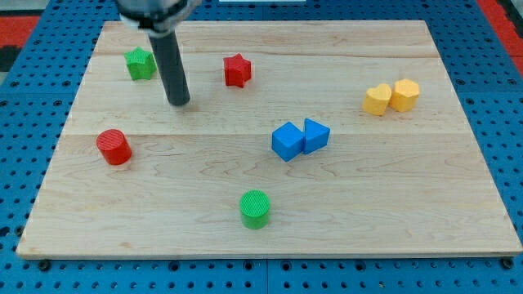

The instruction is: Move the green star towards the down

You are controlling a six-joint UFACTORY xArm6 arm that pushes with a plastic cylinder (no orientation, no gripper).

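The green star lies near the board's top left corner. My tip is the lower end of the dark rod that comes down from the view's top. It rests on the board to the right of and below the green star, a short gap away from it. The red star lies to the right of the rod.
A red cylinder lies at the left, below the green star. Two blue blocks touch near the middle. A green cylinder sits near the bottom edge. Two yellow blocks touch at the right. The wooden board ends on a blue pegboard.
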